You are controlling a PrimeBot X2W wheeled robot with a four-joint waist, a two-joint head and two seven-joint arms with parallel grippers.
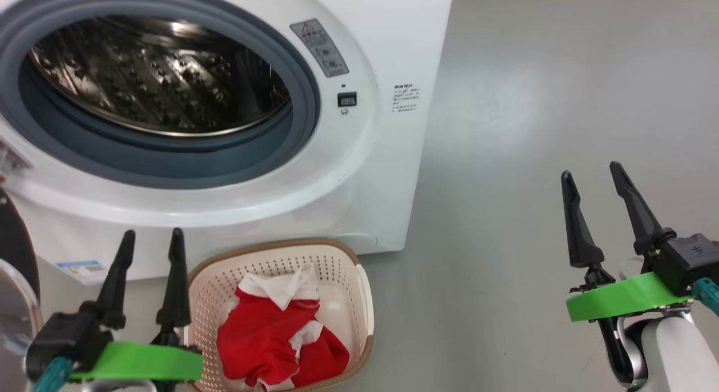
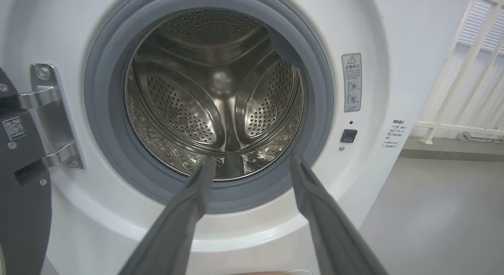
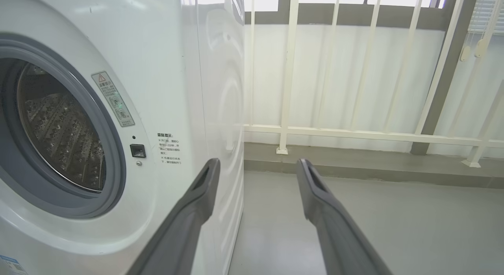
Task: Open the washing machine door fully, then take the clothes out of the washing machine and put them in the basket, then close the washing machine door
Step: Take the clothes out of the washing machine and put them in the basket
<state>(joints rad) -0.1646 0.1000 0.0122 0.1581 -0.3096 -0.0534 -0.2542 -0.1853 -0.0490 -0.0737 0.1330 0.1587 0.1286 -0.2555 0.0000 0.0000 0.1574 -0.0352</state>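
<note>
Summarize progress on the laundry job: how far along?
Done: the washing machine door stands open, the drum looks empty, and the red clothes are in the basket. In hand: nothing; the left gripper and right gripper are both open and empty. Remaining: close the door.

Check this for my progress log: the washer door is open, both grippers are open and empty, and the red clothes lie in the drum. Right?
One thing is wrong: the head view shows the red clothes lying in the basket; the drum looks empty. The rest stands.
</note>
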